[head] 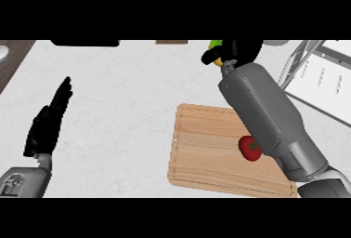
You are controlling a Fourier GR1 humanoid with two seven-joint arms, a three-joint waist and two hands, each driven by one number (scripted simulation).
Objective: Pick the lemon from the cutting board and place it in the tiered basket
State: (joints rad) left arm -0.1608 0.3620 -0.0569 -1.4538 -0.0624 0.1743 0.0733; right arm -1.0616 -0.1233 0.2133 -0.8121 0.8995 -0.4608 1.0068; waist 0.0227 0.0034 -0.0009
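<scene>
Grey and smooth, the right forearm (274, 125) rises from the lower right corner and slants up across the wooden cutting board (205, 153), a pale rectangle with straight grain, rounded corners and a groove running just inside its rim. Against the forearm's left flank, well below the fingers, a glossy red tomato (250, 148) with a green stem patch sits on the board, partly hidden by the arm. At the arm's far end the black right hand (237, 51) has its fingers (211, 56) curled round the lemon (218, 61), of which only a small yellow sliver shows beneath them; a bright green scrap (215, 43) peeks just above the fingers, too little of it visible to name. Right of these fingers stand the thin metal wires of the tiered basket (302, 58), near the hand but apart from it, with a white slotted panel beyond. Far to the left, the left hand (49, 122) rests with straight fingers pointing up, holding nothing. Between the two hands the white speckled bench (123, 102) lies flat and open. A dark slab (85, 42) and a brown strip (14, 62) line the upper left edges.
</scene>
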